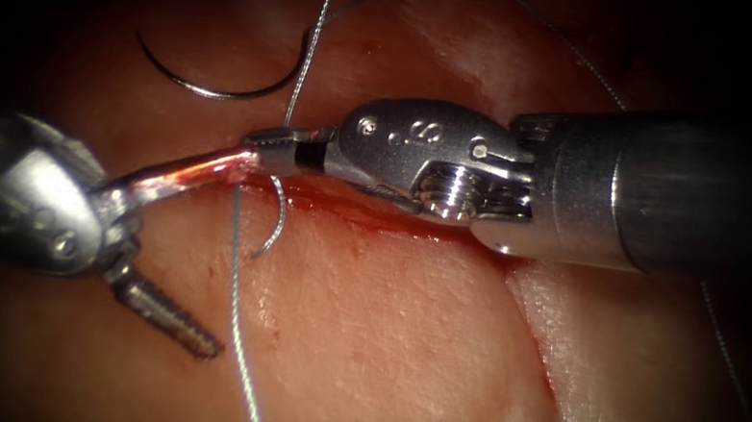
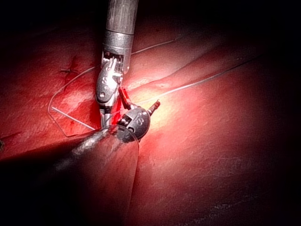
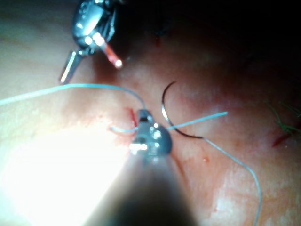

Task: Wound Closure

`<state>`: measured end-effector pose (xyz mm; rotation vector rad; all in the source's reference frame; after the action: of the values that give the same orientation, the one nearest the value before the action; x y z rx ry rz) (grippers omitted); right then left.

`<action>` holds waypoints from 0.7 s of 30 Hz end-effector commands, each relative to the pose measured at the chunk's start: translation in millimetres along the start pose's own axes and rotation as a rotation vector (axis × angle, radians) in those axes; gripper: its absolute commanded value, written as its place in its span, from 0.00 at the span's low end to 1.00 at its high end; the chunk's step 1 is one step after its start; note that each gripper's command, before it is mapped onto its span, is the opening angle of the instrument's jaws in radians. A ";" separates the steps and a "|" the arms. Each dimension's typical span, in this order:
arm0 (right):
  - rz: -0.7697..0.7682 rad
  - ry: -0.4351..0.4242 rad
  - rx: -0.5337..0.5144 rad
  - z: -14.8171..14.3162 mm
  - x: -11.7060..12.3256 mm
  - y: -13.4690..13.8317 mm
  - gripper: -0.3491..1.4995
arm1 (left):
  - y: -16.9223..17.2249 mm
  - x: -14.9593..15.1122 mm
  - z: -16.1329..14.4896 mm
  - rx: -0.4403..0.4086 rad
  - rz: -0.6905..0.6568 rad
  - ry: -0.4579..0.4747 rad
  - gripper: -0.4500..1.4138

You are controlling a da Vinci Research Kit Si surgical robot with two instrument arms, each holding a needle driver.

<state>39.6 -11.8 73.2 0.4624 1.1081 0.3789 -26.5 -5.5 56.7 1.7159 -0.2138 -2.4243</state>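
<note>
The left hand is wide open and holds nothing. The needle lies free on the tissue, above the cut; it is thin, stiff and slippery, best gripped on its curve behind the middle. The right hand is closed, apparently on the soft thread.

My tools gleam silver; the thread is pale grey, the needle dark, the tissue pink-red.

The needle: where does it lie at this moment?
In the endoscope view the needle lies free on the tissue, above the cut, up-left of the right tool.
</note>
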 end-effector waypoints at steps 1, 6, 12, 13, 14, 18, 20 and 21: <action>0.004 0.001 -0.002 0.9 -0.2 0.3 0.00 | 0.2 -0.4 0.7 -0.005 -0.001 0.001 0.65; 0.031 -0.003 0.000 1.2 -0.6 1.0 0.00 | 0.9 0.4 1.4 -0.028 0.053 -0.045 0.61; 0.037 -0.004 0.007 1.5 -0.5 1.3 0.00 | 1.8 0.1 1.9 -0.069 0.080 -0.069 0.59; 0.037 -0.004 0.010 1.6 -0.5 1.3 0.00 | 2.1 0.0 2.0 -0.088 0.096 -0.083 0.59; 0.038 -0.004 0.010 1.6 -0.5 1.4 0.00 | 2.3 0.0 2.1 -0.099 0.098 -0.089 0.59; 0.038 -0.004 0.012 1.7 -0.4 1.6 0.00 | 3.3 0.0 2.3 -0.160 0.105 -0.087 0.57; 0.038 -0.004 0.012 1.7 -0.4 1.6 0.00 | 3.6 0.1 2.5 -0.177 0.113 -0.090 0.56; 0.038 -0.004 0.012 1.7 -0.4 1.6 0.00 | 3.7 0.1 2.6 -0.180 0.114 -0.090 0.56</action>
<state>40.2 -11.0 74.6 0.4955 1.0971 0.4064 -28.4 -9.1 57.8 1.4728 -0.0926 -2.3618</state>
